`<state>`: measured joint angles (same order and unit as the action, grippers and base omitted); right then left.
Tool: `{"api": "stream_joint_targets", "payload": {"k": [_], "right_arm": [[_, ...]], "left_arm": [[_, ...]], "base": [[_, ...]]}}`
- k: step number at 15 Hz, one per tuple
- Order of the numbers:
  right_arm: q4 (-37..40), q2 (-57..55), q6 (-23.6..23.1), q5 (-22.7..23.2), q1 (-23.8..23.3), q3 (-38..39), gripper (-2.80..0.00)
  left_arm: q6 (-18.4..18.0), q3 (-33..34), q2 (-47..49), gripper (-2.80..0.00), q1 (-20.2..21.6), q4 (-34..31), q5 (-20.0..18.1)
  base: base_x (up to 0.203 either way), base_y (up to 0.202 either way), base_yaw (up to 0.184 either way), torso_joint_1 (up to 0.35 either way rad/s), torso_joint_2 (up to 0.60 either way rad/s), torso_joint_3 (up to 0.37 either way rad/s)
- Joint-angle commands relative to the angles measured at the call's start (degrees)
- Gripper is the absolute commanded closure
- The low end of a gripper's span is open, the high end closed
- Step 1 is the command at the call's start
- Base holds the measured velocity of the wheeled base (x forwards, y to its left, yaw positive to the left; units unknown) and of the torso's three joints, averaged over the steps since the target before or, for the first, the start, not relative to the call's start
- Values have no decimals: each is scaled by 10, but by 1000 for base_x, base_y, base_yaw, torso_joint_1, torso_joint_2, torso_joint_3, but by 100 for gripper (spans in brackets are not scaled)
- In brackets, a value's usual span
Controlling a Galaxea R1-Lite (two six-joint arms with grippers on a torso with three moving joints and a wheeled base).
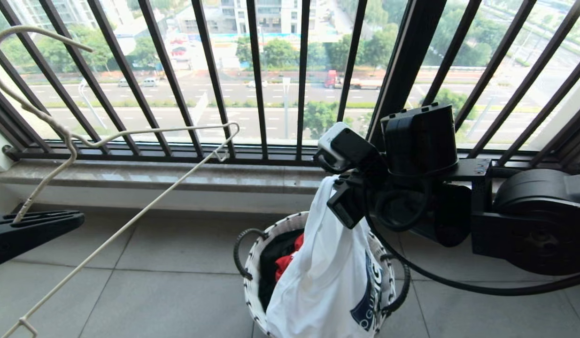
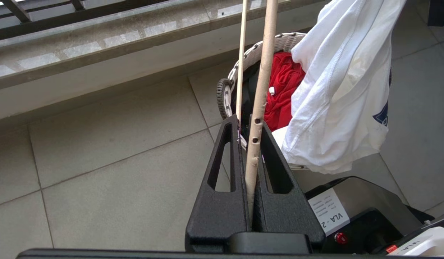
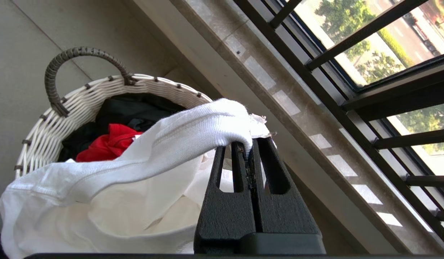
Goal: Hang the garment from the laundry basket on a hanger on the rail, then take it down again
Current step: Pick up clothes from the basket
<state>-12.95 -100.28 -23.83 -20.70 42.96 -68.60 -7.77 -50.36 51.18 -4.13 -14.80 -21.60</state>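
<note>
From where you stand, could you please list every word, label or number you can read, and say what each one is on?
"VLA - 2": white sticker on the robot's base.
"VLA", partly cut off: white part at the left wrist view's corner.
Small print beside "VLA - 2": too small to read.
Dark blue logo on the garment: folded, letters not readable as a word.

garment [image 1: 322, 277] white, navy logo | basket [image 3: 81, 97] white weave | hanger [image 1: 130, 225] beige | cloth [image 2: 284, 90] red

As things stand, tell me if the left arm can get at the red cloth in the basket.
Probably not yet. The left gripper is shut on the hanger, so it has no free grip, and the T-shirt held up by the right gripper hangs over part of the basket, though the red cloth shows beside it.
</note>
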Motion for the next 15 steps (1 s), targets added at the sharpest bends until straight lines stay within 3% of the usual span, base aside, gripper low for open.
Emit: {"api": "stream_joint_targets", "payload": {"k": [1,15], "right_arm": [[-1,-3,-2,-1,0,0,0],[-2,-9,-1,-1,9,0,0]], "left_arm": [[-1,0,-2,0,0,-1,-1],[-4,7,-13,0,-1,0,-1]], "base": [[0,0,0,2,2,191],[0,0,0,0,0,204]]}}
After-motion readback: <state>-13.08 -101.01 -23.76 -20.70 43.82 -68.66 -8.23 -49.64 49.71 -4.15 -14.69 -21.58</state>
